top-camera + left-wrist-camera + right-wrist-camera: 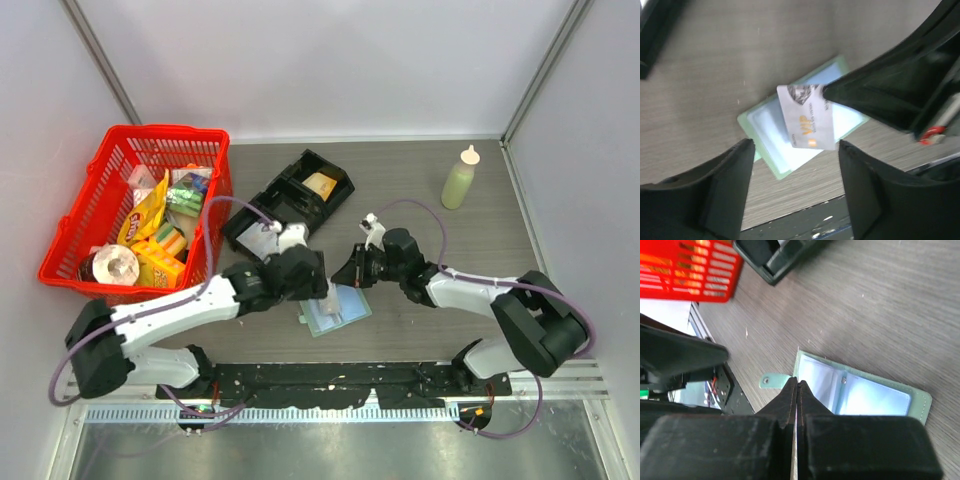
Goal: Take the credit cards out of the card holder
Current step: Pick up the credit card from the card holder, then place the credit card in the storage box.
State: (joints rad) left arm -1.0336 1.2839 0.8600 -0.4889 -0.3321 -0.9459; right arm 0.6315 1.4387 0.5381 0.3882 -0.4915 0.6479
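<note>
The card holder (338,310) lies open on the table, pale green with clear sleeves; it also shows in the left wrist view (771,131) and the right wrist view (865,395). My right gripper (350,272) is shut on a credit card (807,117), a pale card with orange "VIP" print, held just above the holder. In the right wrist view the card is only a thin edge between the closed fingers (790,400) of the gripper (797,385). My left gripper (312,298) is open and empty over the holder's back-left corner, its jaws wide apart (795,145).
A red basket (130,200) full of packets stands at the left. A black compartment tray (290,195) sits behind the holder. A pale green squeeze bottle (460,178) stands at the back right. A black mounting rail (330,378) runs along the near edge.
</note>
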